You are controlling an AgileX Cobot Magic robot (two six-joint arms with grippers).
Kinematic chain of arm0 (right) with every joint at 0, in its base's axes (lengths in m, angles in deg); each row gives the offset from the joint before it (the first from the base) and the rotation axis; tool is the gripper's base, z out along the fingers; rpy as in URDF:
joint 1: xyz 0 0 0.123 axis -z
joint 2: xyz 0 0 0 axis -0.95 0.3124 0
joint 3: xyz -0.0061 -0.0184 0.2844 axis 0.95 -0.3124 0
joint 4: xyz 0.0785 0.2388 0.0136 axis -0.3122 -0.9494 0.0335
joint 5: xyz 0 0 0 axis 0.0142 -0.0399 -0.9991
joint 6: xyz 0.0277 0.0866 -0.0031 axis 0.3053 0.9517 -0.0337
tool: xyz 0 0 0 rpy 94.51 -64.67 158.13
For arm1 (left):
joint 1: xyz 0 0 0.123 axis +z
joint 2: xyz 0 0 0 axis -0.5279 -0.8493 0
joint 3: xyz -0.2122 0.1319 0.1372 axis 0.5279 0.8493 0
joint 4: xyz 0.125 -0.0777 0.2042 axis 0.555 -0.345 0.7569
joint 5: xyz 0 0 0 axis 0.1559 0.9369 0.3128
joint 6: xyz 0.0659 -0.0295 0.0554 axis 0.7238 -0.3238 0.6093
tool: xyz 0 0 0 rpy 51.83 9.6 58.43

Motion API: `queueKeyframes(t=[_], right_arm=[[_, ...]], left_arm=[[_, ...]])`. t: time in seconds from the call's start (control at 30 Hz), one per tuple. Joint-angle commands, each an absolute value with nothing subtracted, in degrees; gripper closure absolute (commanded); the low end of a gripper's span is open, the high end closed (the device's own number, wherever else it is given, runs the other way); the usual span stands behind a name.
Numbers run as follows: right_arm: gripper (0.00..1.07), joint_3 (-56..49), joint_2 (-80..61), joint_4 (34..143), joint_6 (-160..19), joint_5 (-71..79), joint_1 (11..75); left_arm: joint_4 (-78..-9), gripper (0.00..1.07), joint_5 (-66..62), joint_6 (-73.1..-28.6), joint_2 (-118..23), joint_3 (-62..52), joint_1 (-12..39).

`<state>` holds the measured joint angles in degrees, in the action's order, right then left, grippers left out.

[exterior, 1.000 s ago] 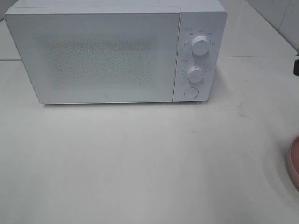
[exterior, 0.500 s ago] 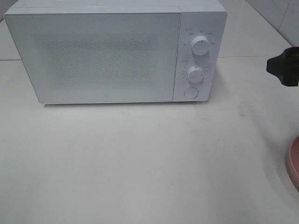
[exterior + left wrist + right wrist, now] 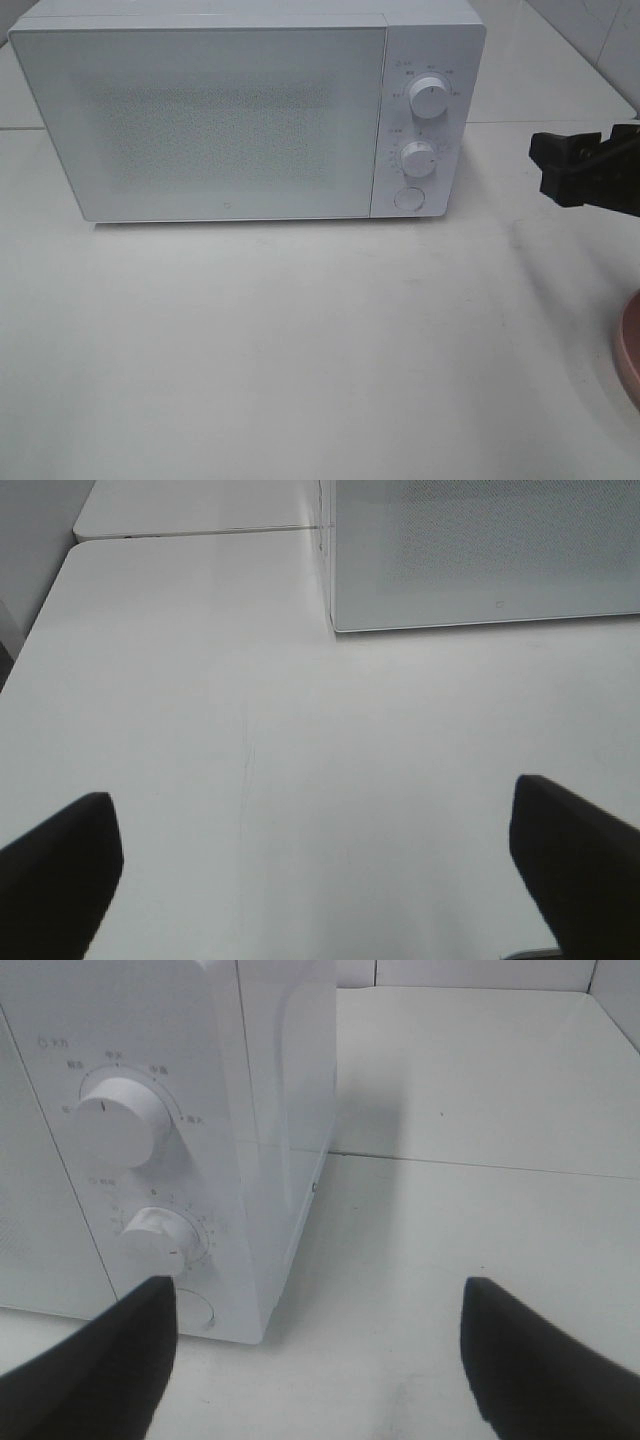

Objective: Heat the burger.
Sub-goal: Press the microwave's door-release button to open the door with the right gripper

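- Burger: outside every view; its position cannot be told.
- Left gripper [image 3: 315, 880]: jaws wide apart, empty, over the table [image 3: 300, 730].
- Right gripper [image 3: 548, 168]: jaws apart, empty, near the microwave [image 3: 230, 120], not touching.

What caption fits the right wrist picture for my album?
Open right gripper hovers near the white microwave and its lower knob.

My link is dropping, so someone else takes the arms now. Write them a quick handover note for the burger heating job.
Left gripper: open, empty, over the table before the microwave.
Right gripper: open, empty, beside the microwave's knobs.
Burger: not in view; only a pink plate edge shows.
Done: nothing visible; door shut.
Left, likely: open door, load burger, shut, set knobs.
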<state>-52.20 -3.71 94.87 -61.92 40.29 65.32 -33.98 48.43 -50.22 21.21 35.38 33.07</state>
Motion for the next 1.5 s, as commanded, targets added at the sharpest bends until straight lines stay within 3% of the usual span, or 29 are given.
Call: queueKeyframes(t=[0.03, 0.27, 0.43, 0.9, 1.07, 1.5], right_arm=[[0.31, -53.63, 0.59, 90.8, -65.07, 48.54, 64.75], [0.31, -54.67, 7.4, 77.51, -76.24, 56.16, 57.99], [0.31, -54.67, 13.59, 63.7, -80.54, 65.85, 49.22], [0.31, -53.63, 20.41, 50.87, -80.08, 73.3, 34.61], [0.31, -51.57, 22.47, 48.52, -80.08, 73.35, 31.23], [0.32, -49.05, 24.94, 48.63, -80.08, 73.3, 29.63]], left_arm=[[-33.98, 0.09, 48.26, -50.33, 22.64, 35.61, 33.13], [-33.98, 0.09, 48.26, -50.33, 22.64, 35.61, 33.13], [-33.98, 0.09, 48.26, -50.33, 22.64, 35.61, 33.13], [-33.98, 0.09, 48.26, -50.33, 22.64, 35.61, 33.13], [-33.98, 0.09, 48.26, -50.28, 22.64, 35.61, 33.13], [-33.98, 0.09, 48.26, -50.28, 22.58, 35.61, 33.13]])
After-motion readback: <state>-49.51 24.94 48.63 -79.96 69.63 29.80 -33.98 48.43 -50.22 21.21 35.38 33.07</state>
